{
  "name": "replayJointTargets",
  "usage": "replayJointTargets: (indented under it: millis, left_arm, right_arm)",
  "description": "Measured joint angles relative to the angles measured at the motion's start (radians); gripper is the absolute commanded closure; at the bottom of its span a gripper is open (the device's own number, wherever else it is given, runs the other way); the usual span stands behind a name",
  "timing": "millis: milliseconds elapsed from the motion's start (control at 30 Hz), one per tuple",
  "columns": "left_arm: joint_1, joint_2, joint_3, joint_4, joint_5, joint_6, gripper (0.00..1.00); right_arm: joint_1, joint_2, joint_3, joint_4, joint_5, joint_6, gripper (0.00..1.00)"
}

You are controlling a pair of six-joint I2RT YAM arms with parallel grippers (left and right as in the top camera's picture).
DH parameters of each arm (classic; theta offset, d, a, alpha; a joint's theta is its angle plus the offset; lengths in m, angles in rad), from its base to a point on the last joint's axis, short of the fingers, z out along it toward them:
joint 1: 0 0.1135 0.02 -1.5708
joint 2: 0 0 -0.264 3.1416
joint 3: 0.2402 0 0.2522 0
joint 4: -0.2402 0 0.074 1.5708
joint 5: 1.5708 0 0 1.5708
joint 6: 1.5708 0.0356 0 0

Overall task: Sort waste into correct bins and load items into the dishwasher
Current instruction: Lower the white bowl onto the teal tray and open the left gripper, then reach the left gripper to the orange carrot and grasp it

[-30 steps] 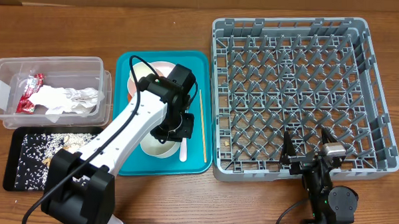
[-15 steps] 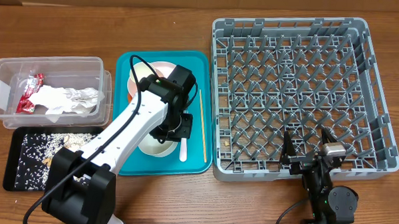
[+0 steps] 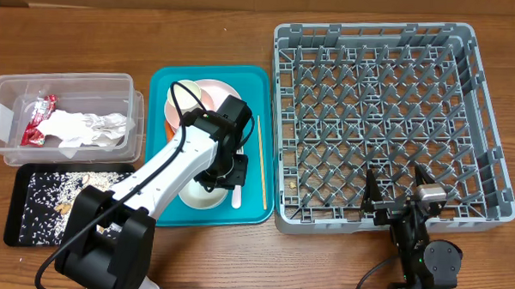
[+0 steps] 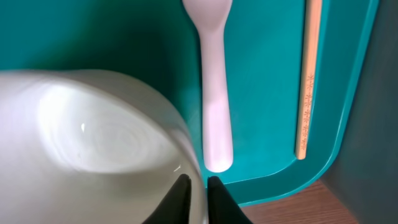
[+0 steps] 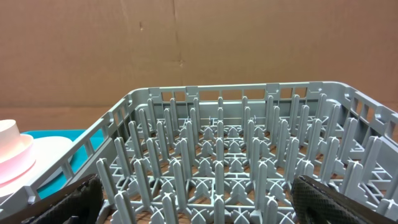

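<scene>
Whitish bowl [image 4: 93, 137] on teal tray [image 3: 161, 81], mid-tabletop [image 3: 72, 35] toward the near edge, rim being released by left tool [image 4: 198, 190], one finger inside, one outside. Step in hand, judged: setting bowl down on tray. Next: open wider, draw fingers clear of rim, leave bowl on tray. White fork [image 4: 214, 93] and chopstick [image 4: 308, 81] flat on tray beside bowl, pink plate [image 3: 215, 90] behind. Right tool [image 3: 395, 188] released, at rack's near wall, nothing held. Clear tub [image 3: 1, 118] at left edge with napkins [image 3: 91, 126] and red wrapper [image 3: 37, 120]; black tray [image 3: 15, 213] at near-left corner, speckled with rice [image 3: 45, 201]. Tabletop brown wood grain; plain brown board wall [image 5: 186, 43] past far edge
</scene>
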Motion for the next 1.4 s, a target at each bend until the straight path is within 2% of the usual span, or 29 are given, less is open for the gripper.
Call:
replayJointTargets:
  millis: [100,300,367,567,633,700,767,933,1300,1400]
  left_arm:
    - [0.0,0.0,0.0,0.002,0.0,-0.003,0.7]
    - [0.0,0.0,0.002,-0.013,0.005,0.002,0.7]
    - [0.0,0.006,0.051,-0.046,0.012,0.002,0.7]
    - [0.008,0.008,0.323,-0.193,-0.03,0.011,0.76]
    - [0.023,0.007,0.366,-0.211,-0.071,-0.003,0.81]
    - [0.056,0.007,0.383,-0.222,-0.134,-0.027,0.9]
    - [0.089,0.007,0.383,-0.243,-0.172,-0.04,0.96]
    - [0.193,0.007,0.38,-0.241,-0.223,-0.071,0.96]
    - [0.36,0.008,0.107,0.031,-0.221,-0.161,0.96]
    - [0.367,0.008,0.096,0.045,-0.215,-0.165,0.85]
  right_arm:
    - [0.0,0.0,0.0,0.0,0.0,0.0,0.0]
    - [0.0,0.0,0.0,0.0,0.0,0.0,0.0]
    - [0.0,0.0,0.0,0.0,0.0,0.0,0.0]
    - [0.0,0.0,0.0,0.0,0.0,0.0,0.0]
    - [0.0,0.0,0.0,0.0,0.0,-0.001,0.0]
    - [0.0,0.0,0.0,0.0,0.0,0.0,0.0]
    - [0.0,0.0,0.0,0.0,0.0,0.0,0.0]
    - [0.0,0.0,0.0,0.0,0.0,0.0,0.0]
    - [0.0,0.0,0.0,0.0,0.0,-0.001,0.0]
    - [0.0,0.0,0.0,0.0,0.0,0.0,0.0]
